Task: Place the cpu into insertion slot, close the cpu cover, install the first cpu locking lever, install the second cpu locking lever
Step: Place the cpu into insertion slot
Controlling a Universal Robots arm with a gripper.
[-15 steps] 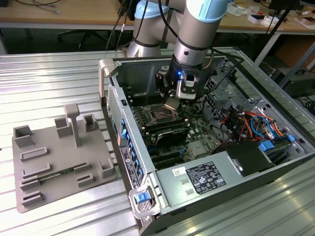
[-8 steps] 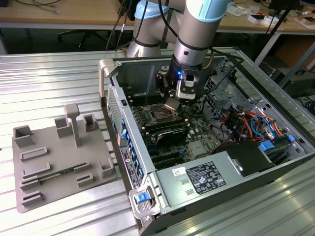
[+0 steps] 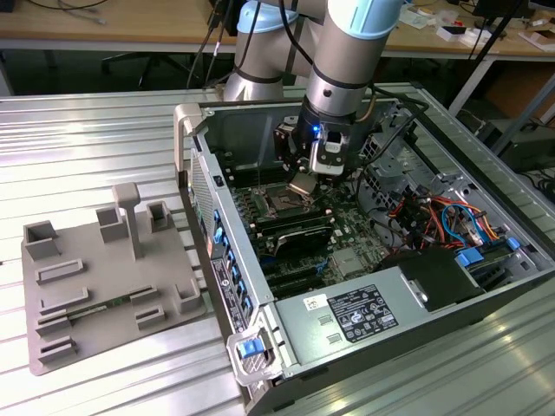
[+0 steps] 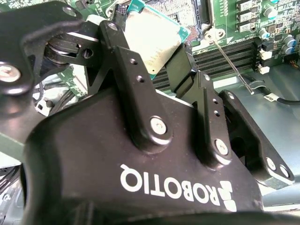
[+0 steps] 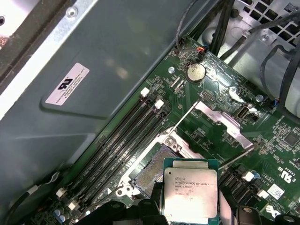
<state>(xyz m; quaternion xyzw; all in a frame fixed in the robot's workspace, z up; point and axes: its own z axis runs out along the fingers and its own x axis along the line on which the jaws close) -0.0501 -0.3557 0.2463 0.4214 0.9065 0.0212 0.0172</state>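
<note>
The cpu (image 3: 301,185), a flat square chip with a silver-grey top, hangs tilted in my gripper (image 3: 305,178), which is shut on its edges. It hovers just above the insertion slot (image 3: 283,204) in the motherboard. In the first wrist view the cpu (image 5: 190,193) overlaps one corner of the open dark insertion slot (image 5: 151,172). The silvery cpu cover (image 5: 219,123) stands swung open beyond it. A thin locking lever (image 5: 182,118) sticks up unlatched. In the second wrist view the black fingers (image 4: 123,56) clamp the cpu (image 4: 154,33), and a lever (image 4: 229,61) stands free nearby.
Long black memory slots (image 5: 119,140) run beside the socket. The open computer case (image 3: 201,147) walls in the board, with a power supply (image 3: 347,314) at the front and bundled cables (image 3: 442,217) at the exterior view's right. A grey fixture tray (image 3: 95,286) lies on the exterior view's left.
</note>
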